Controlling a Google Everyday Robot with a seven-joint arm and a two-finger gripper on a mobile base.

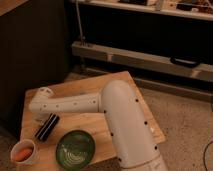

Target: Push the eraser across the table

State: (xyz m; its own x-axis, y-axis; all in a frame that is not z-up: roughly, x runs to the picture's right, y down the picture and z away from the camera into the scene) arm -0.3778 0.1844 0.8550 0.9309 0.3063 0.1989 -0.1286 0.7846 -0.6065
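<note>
My gripper (46, 126), a black oblong block, hangs slanted over the left part of the light wooden table (125, 85). My white arm (70, 104) reaches leftward over the tabletop, and its rounded wrist end (43, 96) sits just above and behind the gripper. My gripper hangs below that wrist end, in plain view; it is shut. I cannot tell if it touches the eraser.
A green bowl (75, 148) stands near the front edge, right of the gripper. A white cup (23, 152) holding something orange sits at the front left corner. A dark cabinet wall rises on the left and a metal shelf rail (150, 57) runs behind the table.
</note>
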